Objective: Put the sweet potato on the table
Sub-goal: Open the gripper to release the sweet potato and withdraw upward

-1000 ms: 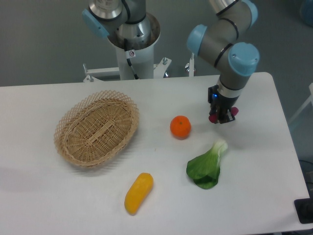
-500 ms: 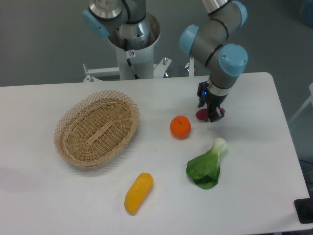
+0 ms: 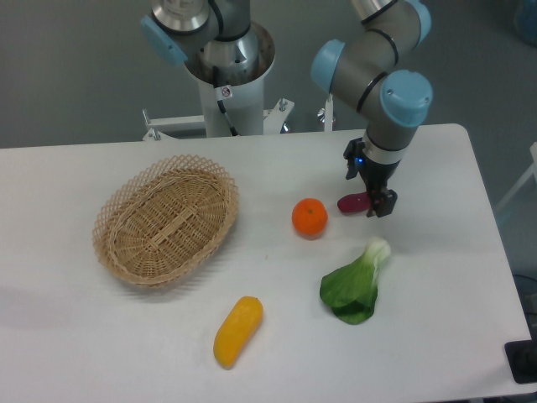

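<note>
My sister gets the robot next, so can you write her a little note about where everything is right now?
Gripper: low over the large white table, right of the round orange; its fingers are open at the small dark reddish-purple sweet potato.
Sweet potato: sticks out to the left of the fingers, on the tabletop.
Done: sweet potato carried to a bare spot.
Left: lift away.

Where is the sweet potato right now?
The sweet potato is right of centre in the camera view, at the gripper, on the table, just right of the orange and above the bok choy.
</note>
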Tool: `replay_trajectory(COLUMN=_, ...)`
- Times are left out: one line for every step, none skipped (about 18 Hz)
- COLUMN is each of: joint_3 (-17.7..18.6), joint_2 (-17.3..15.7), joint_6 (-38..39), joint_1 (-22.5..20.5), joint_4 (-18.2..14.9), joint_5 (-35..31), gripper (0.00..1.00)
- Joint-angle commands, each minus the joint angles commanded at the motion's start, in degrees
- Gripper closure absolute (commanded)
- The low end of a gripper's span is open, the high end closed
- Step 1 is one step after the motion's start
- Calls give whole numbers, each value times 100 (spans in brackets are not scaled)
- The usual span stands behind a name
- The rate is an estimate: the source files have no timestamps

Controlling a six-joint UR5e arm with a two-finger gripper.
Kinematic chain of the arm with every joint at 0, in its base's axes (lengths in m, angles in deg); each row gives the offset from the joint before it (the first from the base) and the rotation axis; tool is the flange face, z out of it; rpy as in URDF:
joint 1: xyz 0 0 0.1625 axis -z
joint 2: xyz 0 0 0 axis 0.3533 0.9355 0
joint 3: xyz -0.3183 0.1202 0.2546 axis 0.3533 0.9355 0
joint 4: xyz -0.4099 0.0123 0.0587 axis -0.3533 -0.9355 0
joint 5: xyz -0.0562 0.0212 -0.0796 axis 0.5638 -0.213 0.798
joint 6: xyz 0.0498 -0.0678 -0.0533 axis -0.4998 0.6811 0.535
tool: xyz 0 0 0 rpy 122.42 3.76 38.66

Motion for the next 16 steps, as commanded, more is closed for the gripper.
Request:
replay_trajectory(joint_3=-105, joint_2=26, joint_6=44, joint_1=9, joint_4=-35, joint_5=9, gripper=0)
replay_trajectory(joint_3=-202, joint_2=44, joint_6=131, joint_1=18, joint_4=-44, joint_5=18, gripper=0)
replay_trajectory(joint_3=-273, joint_2=105, joint_6=289, joint_1=35, joint_4=-44, joint_5=79, gripper=0)
replay_trajectory(joint_3=-395, joint_2=158, joint_6=491, joint_1=61, joint_4=-44, joint_5=131, gripper=0)
replay_trajectory(joint_3=-553, joint_2=237, joint_6=667, joint_1=79, joint_4=-53, joint_5=176, gripper=0)
replay_trajectory(joint_3=-685, joint_2=298, joint_6=790, joint_1=105, joint_4=-62, joint_5=228, gripper=0)
replay_trajectory(joint_3=-817, joint_2=369, joint_6=861, joint_1=149, joint_4=-62, joint_5=255, gripper=0)
replay_trajectory(joint_3=-940, joint_2=422, joint_6=957, joint_1=167, joint_4=-70, joint_5=255, gripper=0)
replay_trajectory(joint_3=-1089, joint_2=483, joint_6=1080, joint_1=176, joint_4=-157, joint_5=255, gripper=0)
replay_trajectory(joint_3=-1265, joint_2=553, joint_6=1238, joint_1=185, joint_4=-289, joint_5=255, gripper=0)
replay_trajectory(joint_3=-1449, joint_2=624, joint_6=1379, joint_1=185, joint_4=-412, joint_5=255, gripper=0)
replay_trajectory(joint_3=-1608, joint_2=694, joint_6=1511, joint_1=193, joint_4=-500, joint_5=246, gripper=0)
replay_trajectory(joint_3=-1757, joint_2=773, joint_6=1634, joint_1=263, joint_4=-579, joint_5=220, gripper=0)
replay_trajectory(joint_3=-1907, joint_2=852, joint_6=1748, joint_1=325, joint_4=-667, joint_5=203, gripper=0)
replay_trajectory(joint_3=-2047, joint_2=914, joint_6=1845, joint_1=343, joint_4=-799, joint_5=159, gripper=0)
replay_trajectory(joint_3=-2197, joint_2=975, joint_6=1933, joint_1=369, joint_4=-913, joint_5=71, gripper=0)
